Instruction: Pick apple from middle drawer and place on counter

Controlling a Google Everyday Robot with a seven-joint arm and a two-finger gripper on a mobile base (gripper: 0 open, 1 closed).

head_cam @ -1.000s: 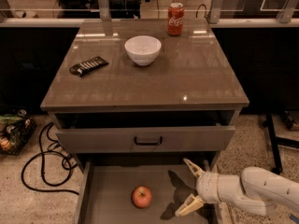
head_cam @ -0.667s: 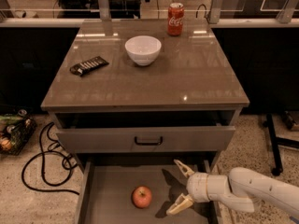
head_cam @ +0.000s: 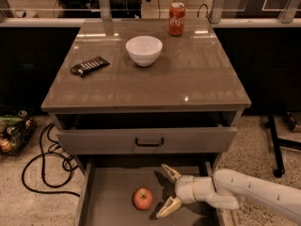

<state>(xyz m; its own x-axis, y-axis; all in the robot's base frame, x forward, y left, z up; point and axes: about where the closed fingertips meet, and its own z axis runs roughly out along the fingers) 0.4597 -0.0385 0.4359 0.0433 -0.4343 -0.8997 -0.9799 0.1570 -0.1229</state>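
The apple [head_cam: 143, 198], small and red, lies on the floor of the open middle drawer [head_cam: 109, 197], a wide grey tray at the bottom of the view. My gripper [head_cam: 164, 190] reaches in from the right inside that drawer, just right of the apple. Its two pale fingers [head_cam: 170, 172] are spread open and empty, pointing left at the apple without touching it. The glossy brown-grey counter [head_cam: 188, 79] is above.
On the counter stand a white bowl [head_cam: 144, 50], a red soda can [head_cam: 177, 18] and a dark snack packet [head_cam: 89, 66]. The upper drawer with a dark handle [head_cam: 149, 142] is partly pulled out above the middle drawer. Cables [head_cam: 44, 164] lie on the floor at left.
My gripper has moved left inside the middle drawer, closing most of the gap to the apple. Its fingers stay open. The apple has not moved.
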